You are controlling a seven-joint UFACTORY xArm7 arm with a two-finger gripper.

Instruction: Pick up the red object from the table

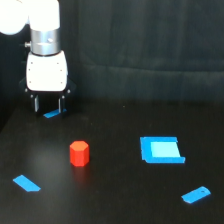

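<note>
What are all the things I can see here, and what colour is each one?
Stubby red-orange hexagonal block: one, red-orange, standing on the table, middle-left.
Large flat blue square piece: one, bright blue, to the exterior view's right of the block.
Small flat blue pieces: three, blue; near left, near right, one under the gripper.
Matte black table: one, black.
Dark curtain backdrop: one, behind the table.
White robot arm: one, top left.
Gripper: one, white with dark fingers, open, holding nothing.

No text, label, brand or number can be read anywhere in the exterior view. The white arm housing (46, 70) is plain, with no legible marking
</note>
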